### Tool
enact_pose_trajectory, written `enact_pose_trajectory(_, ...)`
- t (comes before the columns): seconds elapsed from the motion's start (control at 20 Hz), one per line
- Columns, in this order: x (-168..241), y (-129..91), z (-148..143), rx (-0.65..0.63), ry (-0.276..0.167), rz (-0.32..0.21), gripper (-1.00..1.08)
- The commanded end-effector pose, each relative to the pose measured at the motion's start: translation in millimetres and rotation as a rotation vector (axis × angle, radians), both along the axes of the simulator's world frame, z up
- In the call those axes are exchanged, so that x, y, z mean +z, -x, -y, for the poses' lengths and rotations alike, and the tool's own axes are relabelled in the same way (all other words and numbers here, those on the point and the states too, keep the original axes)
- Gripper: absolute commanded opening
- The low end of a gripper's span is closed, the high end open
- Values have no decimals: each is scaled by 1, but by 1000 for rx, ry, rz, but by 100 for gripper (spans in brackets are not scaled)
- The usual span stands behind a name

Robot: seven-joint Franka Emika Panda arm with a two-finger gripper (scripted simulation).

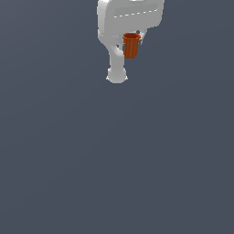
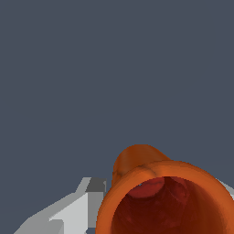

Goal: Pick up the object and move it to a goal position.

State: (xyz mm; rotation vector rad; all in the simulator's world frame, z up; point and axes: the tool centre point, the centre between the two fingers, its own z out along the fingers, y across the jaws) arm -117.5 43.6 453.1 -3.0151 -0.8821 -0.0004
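- Filling the near corner of the wrist view, the cup (image 2: 164,196) is showing you its open rim and hollow inside, with its narrower end pointing away from the lens.
- Your tool (image 1: 131,43) is pinching the cup (image 1: 131,45): one grey finger (image 2: 93,189) is pressing against the wall just beside the rim, and the other is mostly hidden behind the cup.
- From the exterior view, the cup is hanging upright below the white arm (image 1: 130,18), rim uppermost, apparently clear of the dark tabletop (image 1: 114,160), though you cannot judge the gap from these pictures.
- You are probably carrying it toward the goal, but no goal marker is showing, so you cannot tell how far along you are.
- Watch the taper: the wall is narrowing downward, so a sudden swing or stop could be letting the cup slide down out of the grip.
- Watch the tilt too: a grip sitting near the rim is leaving the body free to pivot between the fingers, which would be spoiling the placement.
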Motion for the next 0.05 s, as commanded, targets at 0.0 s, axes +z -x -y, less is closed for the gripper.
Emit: enact_pose_trajectory(0.0, 2, 0, 0, 0, 0, 0, -100)
